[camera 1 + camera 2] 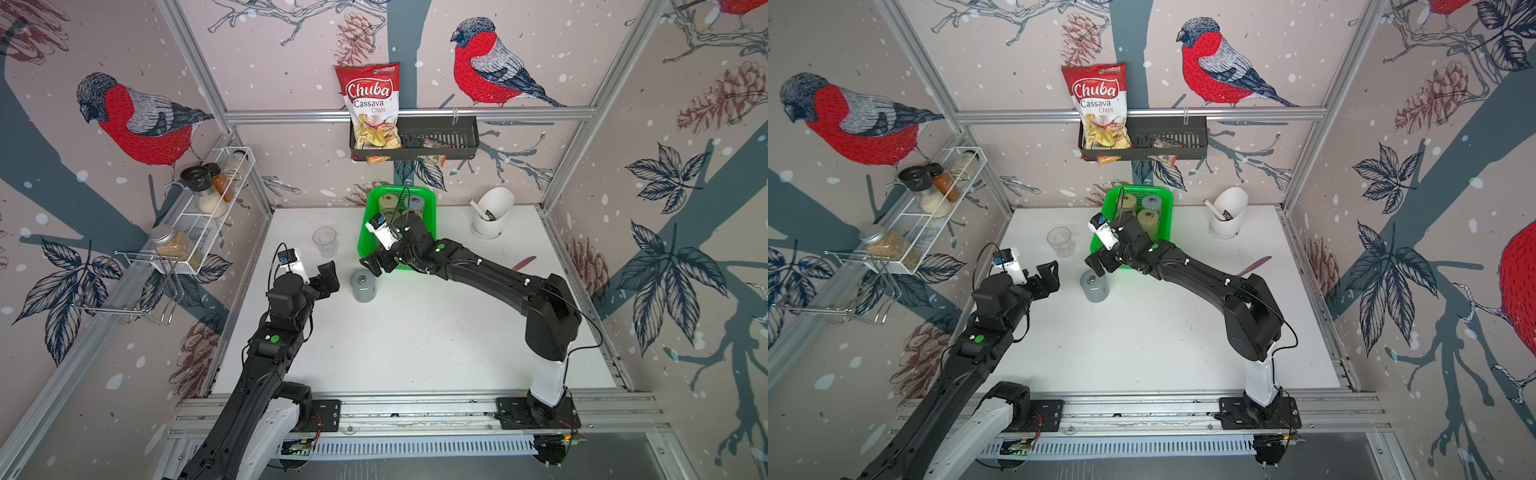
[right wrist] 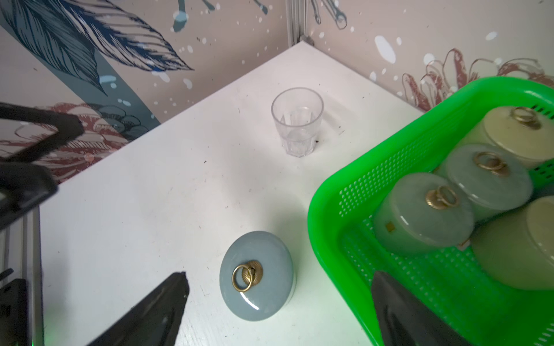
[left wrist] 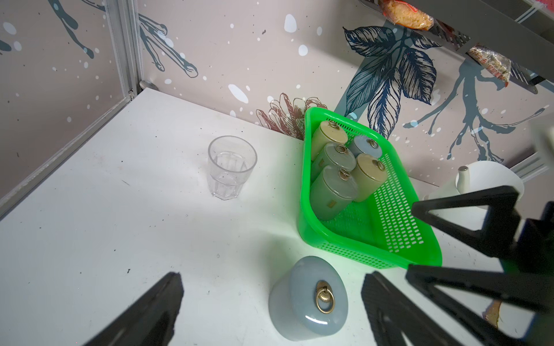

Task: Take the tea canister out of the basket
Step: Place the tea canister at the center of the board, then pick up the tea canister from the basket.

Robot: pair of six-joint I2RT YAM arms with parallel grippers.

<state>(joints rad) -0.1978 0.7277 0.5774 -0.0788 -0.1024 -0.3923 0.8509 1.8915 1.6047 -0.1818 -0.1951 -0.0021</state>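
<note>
The right tool [image 2: 280, 278] hangs wide open and empty over a grey-blue tea canister [image 2: 256, 275]. The tea canister stands upright on the white desk [image 2: 150, 209], outside the green basket [image 2: 325, 215] and just beside its near end. Five other canisters [image 3: 334, 191] stand inside. The left tool [image 1: 326, 277], also open and empty, hovers near; a clear glass [image 1: 324, 241] stands beyond.

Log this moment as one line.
tea canister: upright on table, outside basket | right hand: open, empty | left hand: open, empty | in basket: five canisters
</note>
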